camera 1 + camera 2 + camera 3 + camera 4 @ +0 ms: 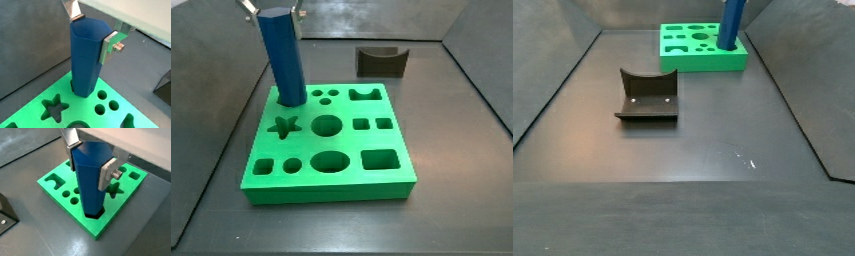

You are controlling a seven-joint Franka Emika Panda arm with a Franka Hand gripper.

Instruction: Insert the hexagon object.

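The gripper (pixel 90 159) is clamped on the upper part of the hexagon bar (pixel 90 180), one silver finger (pixel 109 173) flat against a facet and the opposite one (pixel 69 142) on the far side. The bar hangs straight down below the gripper, and its lower end is at the mouth of a hexagonal hole at a corner of the green board (pixel 100 228). In a side view the bar (pixel 282 58) leans slightly, with all of its length above the board (pixel 331 175), so it is not yet seated.

Judged by its look, the bar is rigid and fairly light, a smooth solid piece that will neither bend nor crush. The smooth faces could slip in the pads under a downward push, so a hold on two opposite flats near the top, as here, seems the right one: it fixes rotation and leaves the lower length free to enter. The fit appears close, and any tilt could jam it.

The arm reaches in from above, wrist pointing down, the gripper directly over the corner hole. In a side view the grey arch block (pixel 647 96) lies well away from the gripper, on the floor, clear of the work.
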